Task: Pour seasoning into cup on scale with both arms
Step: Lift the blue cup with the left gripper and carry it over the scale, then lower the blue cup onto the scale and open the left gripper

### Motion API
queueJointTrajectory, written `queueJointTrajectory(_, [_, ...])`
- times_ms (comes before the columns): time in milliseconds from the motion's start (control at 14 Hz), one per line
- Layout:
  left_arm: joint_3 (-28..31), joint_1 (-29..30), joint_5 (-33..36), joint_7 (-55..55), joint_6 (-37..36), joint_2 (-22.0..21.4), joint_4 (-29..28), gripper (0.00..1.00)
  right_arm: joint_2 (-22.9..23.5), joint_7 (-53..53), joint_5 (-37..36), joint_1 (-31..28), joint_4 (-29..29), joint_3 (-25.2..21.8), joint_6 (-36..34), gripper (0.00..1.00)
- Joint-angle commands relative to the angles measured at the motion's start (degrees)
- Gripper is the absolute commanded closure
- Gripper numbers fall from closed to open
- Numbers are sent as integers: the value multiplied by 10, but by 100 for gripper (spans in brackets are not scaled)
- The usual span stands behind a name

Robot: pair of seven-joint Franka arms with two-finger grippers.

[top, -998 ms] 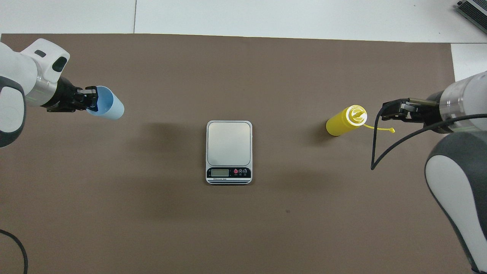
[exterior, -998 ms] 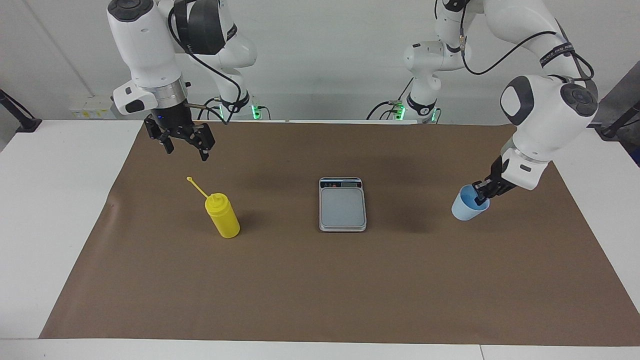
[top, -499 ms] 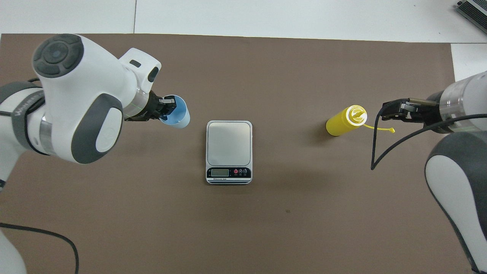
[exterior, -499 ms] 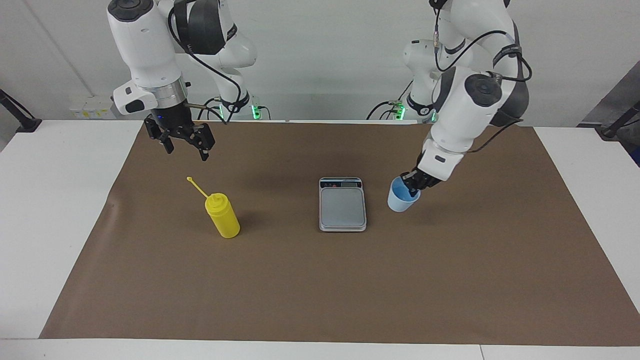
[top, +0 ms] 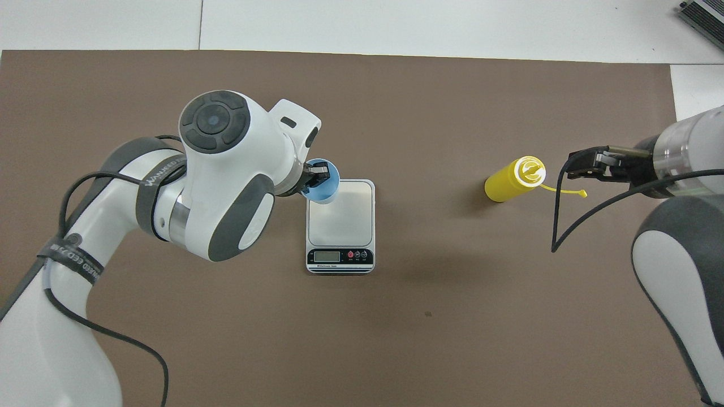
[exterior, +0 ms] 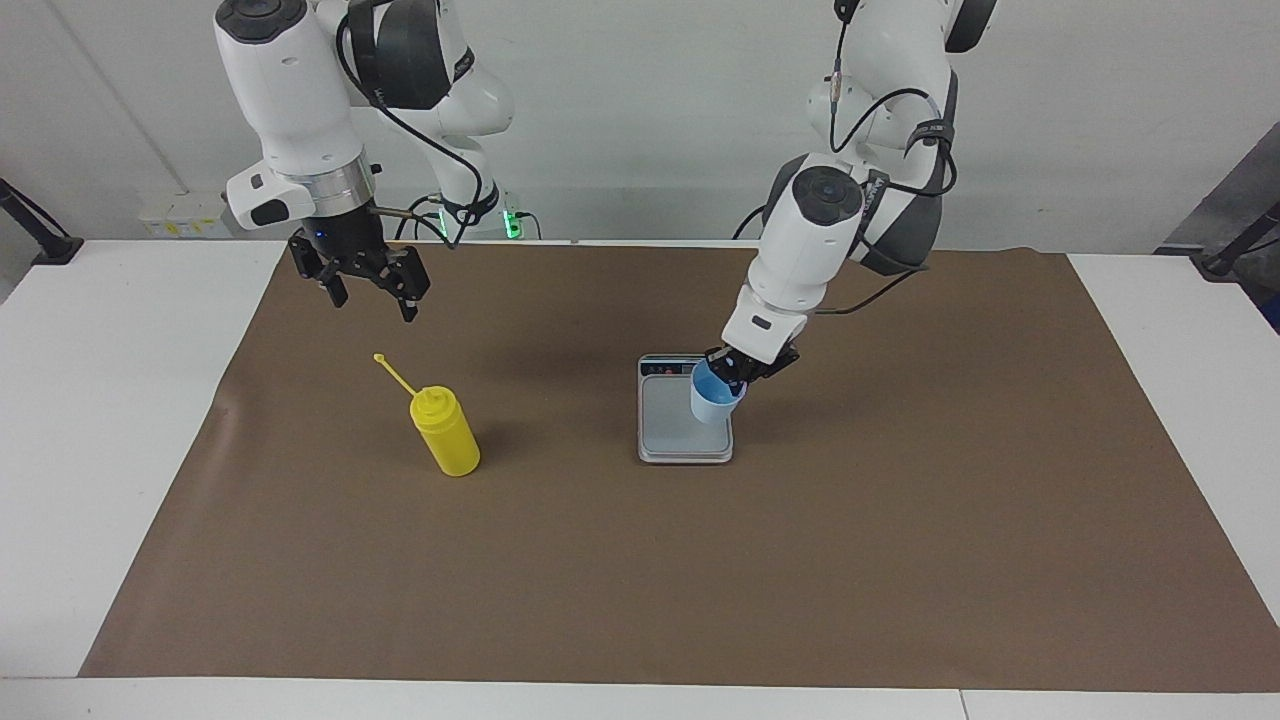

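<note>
**Cup: held over one edge of the scale, not yet set down**

Item: the pale blue cup (exterior: 714, 399), pinched by its rim in my left gripper (exterior: 737, 374), one finger inside the wall and one outside. It hangs tilted, mouth leaning toward my left arm's end of the table, over the edge of the kitchen scale (exterior: 684, 437) at my left arm's end. From the facing view I judge it clear of the weighing plate, though I cannot tell by how much.

Item: the yellow squeeze bottle (exterior: 444, 431), upright on the brown paper mat (exterior: 640, 580), well apart from the scale toward my right arm's end, its tethered cap stick (exterior: 394, 373) pointing up and away from the nozzle.

Item: my right gripper (exterior: 372, 288), jaws spread wide and empty, waiting in the air above the mat, beside the bottle, toward my right arm's end.

Handling note for the step in hand, as I judge it: carry the cup on to the middle of the grey plate, away from the display strip (top: 340, 256). Level the wrist so the base meets the plate flat. Lower gently so the scale is not shoved. Part the fingers only once the cup stands by itself, then lift straight up so the inner finger does not tip it.
</note>
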Motion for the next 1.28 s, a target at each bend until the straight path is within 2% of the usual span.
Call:
queueJointTrajectory(0, [9, -25, 24, -28, 24, 16, -5, 100, -8, -10, -1, -6, -2, 3, -9, 0])
queueJointTrajectory(285, [10, -33, 25, -29, 61, 16, -39, 100, -8, -10, -1, -6, -3, 2, -9, 0])
queueJointTrajectory(1069, [10, -35, 26, -29, 109, 16, -70, 100, -8, -10, -1, -6, -3, 3, -9, 0])
queueJointTrajectory(1140, [9, -35, 26, -29, 110, 16, -70, 89, -7, -10, -1, -6, -3, 2, -9, 0])
queueJointTrajectory(1212, [10, -35, 26, -29, 110, 16, -70, 28, -8, -10, -1, -6, -3, 3, -9, 0])
